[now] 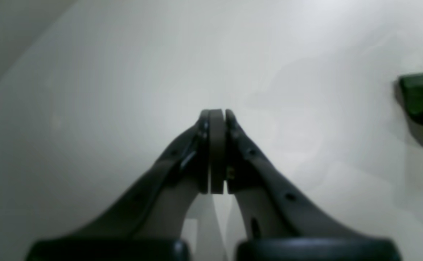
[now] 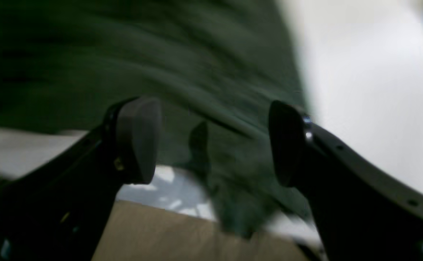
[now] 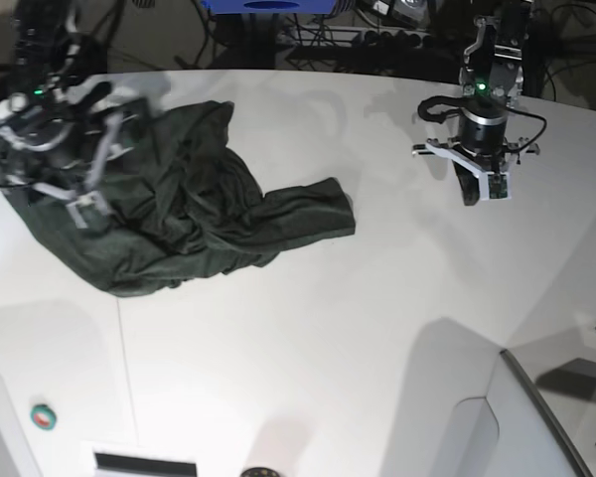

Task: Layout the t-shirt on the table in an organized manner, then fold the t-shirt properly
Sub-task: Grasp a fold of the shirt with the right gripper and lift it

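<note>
The dark green t-shirt [image 3: 184, 219] lies crumpled in a heap on the left part of the white table [image 3: 377, 298], one end trailing toward the middle. My right gripper [image 2: 211, 141] is open just above the cloth near the table's left edge, and the t-shirt [image 2: 160, 65] fills the blurred view behind its fingers [image 2: 139, 137]. Nothing is pinched between them. In the base view my right arm [image 3: 55, 129] hangs over the shirt's left side. My left gripper [image 1: 217, 112] is shut and empty over bare table [image 1: 124, 90], with a corner of the t-shirt [image 1: 422, 98] far off. In the base view the left gripper [image 3: 474, 194] points down at the right.
A raised grey-white panel [image 3: 536, 417] with a dark edge stands at the front right. A small green roll [image 3: 43, 416] lies at the front left. Cables and equipment [image 3: 377, 30] crowd the space behind the table. Brown floor [image 2: 197, 235] shows past the table's edge.
</note>
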Controlling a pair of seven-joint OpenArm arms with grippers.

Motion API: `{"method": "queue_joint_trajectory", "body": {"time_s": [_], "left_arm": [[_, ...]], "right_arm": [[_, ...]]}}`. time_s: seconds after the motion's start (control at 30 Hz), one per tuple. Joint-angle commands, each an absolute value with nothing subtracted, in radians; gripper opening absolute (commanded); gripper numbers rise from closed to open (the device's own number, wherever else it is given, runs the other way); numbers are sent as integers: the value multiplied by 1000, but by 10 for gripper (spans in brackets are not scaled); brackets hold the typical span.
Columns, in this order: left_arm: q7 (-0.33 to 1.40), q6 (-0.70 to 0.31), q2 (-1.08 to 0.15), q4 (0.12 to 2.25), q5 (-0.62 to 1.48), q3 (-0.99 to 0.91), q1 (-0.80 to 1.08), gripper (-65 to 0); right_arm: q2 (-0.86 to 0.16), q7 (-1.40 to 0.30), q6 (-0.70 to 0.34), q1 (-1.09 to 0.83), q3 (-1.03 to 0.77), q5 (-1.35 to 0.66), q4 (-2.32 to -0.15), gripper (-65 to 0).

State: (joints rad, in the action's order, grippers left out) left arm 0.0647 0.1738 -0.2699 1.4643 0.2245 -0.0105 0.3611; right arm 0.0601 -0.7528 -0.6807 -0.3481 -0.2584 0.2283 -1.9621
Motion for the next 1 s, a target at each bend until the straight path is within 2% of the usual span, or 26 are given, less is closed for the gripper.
{"method": "queue_joint_trajectory", "body": {"time_s": [0.0,0.17,0.37,0.57,0.63,0.7,0.97], "left_arm": [[41,174,-277,1484,222,-15,357,-650],[42,174,-285,1477,222,-16,378,-650],[38,174,-286,1486,222,-18,417,-650],[38,174,-286,1517,222,-18,455,-431],[38,174,-289,1535,222,-38,464,-378],[38,174,-286,1541,222,-67,473,-357],[38,174,-289,1532,222,-87,476,-360]], "right_arm": [[48,-740,-648,-340,-225,236,-1979,-218],[48,-734,-529,-286,-94,236,-1936,-216],[47,-739,-509,-183,-28,236,-1862,-216],[48,-742,-507,-127,4,237,-1751,-218],[48,-742,-507,-131,18,237,-1741,-218],[50,-742,-507,-136,24,237,-1741,-218],[56,-742,-507,-162,28,237,-1744,-218]]}}
